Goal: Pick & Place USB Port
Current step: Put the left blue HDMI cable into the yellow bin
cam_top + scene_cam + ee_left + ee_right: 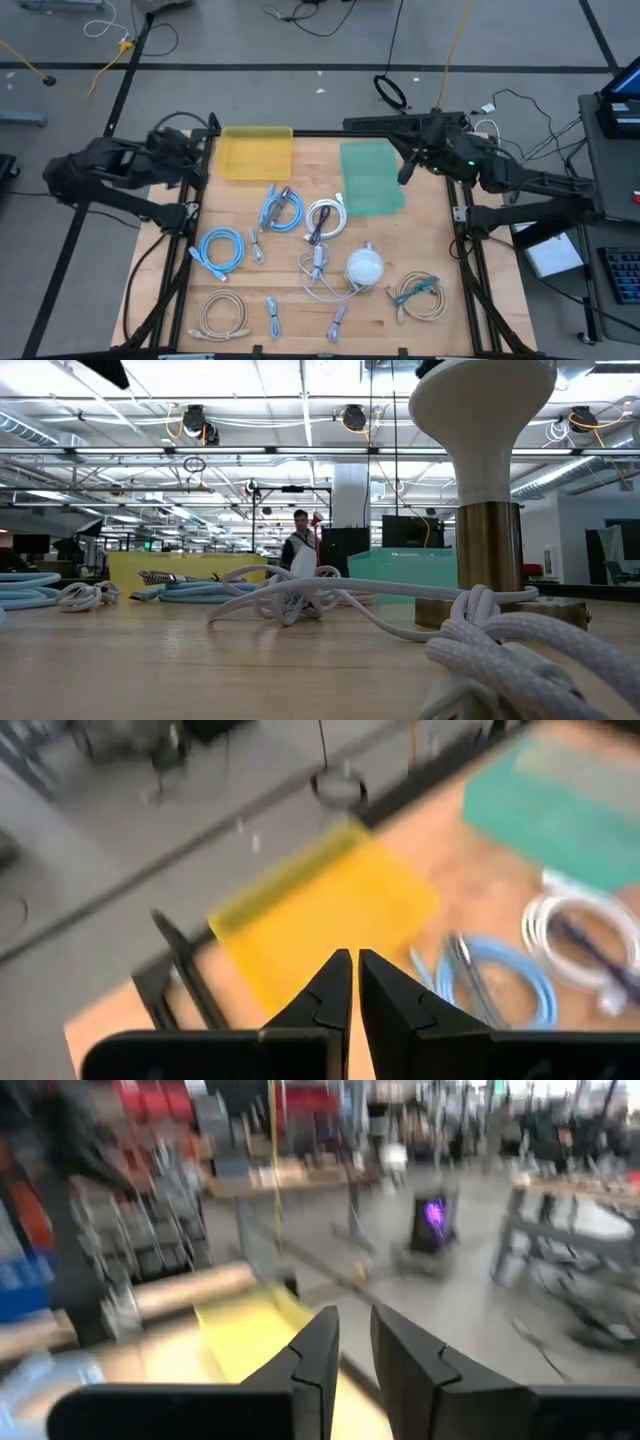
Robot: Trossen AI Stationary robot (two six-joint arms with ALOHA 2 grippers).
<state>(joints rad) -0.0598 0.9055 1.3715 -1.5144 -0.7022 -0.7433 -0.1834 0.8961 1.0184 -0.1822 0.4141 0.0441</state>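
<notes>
Several coiled USB cables lie flat on the wooden table: a blue coil (222, 248), a blue coil with a grey plug (280, 210), a white coil (325, 220), beige coils (222, 312) (420, 295), and short loose plugs (272, 315) (337, 320). A yellow tray (256, 153) and a green tray (372, 176) sit at the far edge. My left gripper (197, 150) (355, 965) hovers shut beside the yellow tray (330, 910), at its left edge. My right gripper (407, 168) (354, 1320) hovers by the green tray's right edge, fingers a narrow gap apart. Both hold nothing.
A white round-headed lamp on a brass stem (365, 265) (487, 510) stands among white braided cable (500, 645) near the table's right middle. The black frame rails (462, 215) line the table's sides. A person (300, 545) stands far behind the table.
</notes>
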